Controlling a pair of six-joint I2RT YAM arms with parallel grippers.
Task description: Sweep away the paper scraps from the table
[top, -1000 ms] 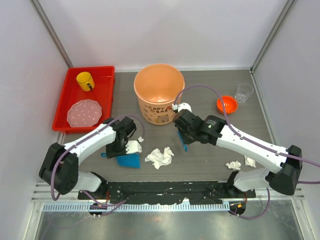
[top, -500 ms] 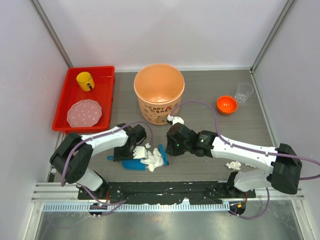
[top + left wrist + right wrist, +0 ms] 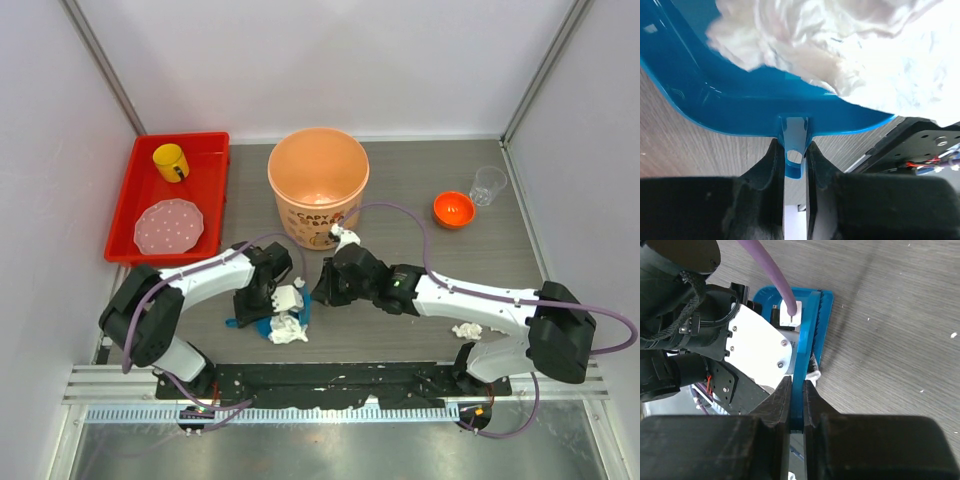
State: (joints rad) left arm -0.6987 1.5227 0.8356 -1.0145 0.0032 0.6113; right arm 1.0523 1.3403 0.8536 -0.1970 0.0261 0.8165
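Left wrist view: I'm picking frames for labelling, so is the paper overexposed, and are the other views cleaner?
Left wrist: the paper scraps blow out to flat white at upper right; the blue dustpan is sharp. Right wrist: the blue brush is crisp. Top external: even light, soft shadows.

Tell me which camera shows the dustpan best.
Left wrist: the dustpan fills the frame, paper scraps in it, handle in the left gripper. From above the arm hides most of it; the right wrist shows only an edge.
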